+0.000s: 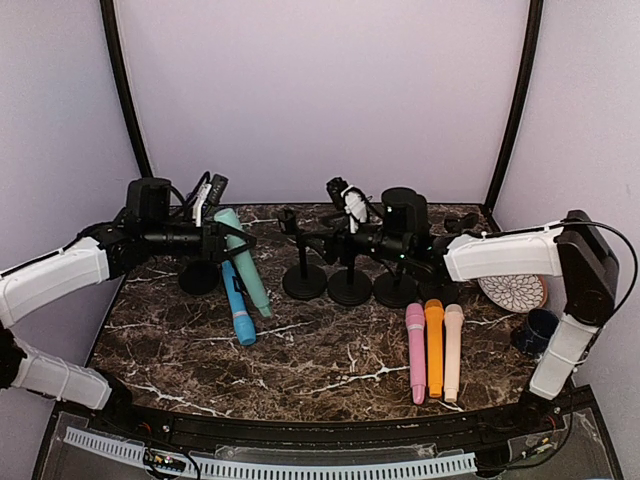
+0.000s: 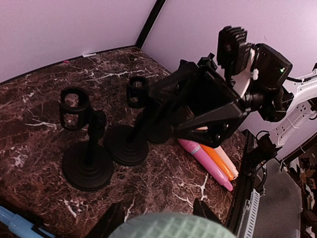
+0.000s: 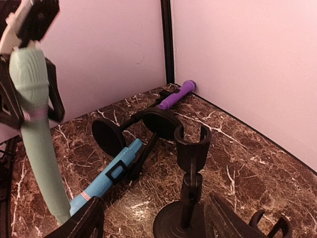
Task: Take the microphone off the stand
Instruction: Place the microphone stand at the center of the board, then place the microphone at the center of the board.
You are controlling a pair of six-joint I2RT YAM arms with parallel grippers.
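Left of frame: my left gripper [image 1: 220,240] clamped on green microphone [image 1: 245,265], seemingly off stand [image 1: 200,277]; right gripper [image 3: 154,210] apart. Next: set down.

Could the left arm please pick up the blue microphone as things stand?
Probably not yet: the left gripper is shut on the green microphone, and the blue microphone close by is still in a toppled stand's clip.

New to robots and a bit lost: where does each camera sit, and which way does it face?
Top external: above and behind, looking down on the table; left arm and right arm show.
Left wrist: faces rightward over empty stands to the right arm; own fingers below.
Right wrist: faces leftward toward the blue microphone; own fingers below.
Shared: both wrist views show the mint-green microphone.
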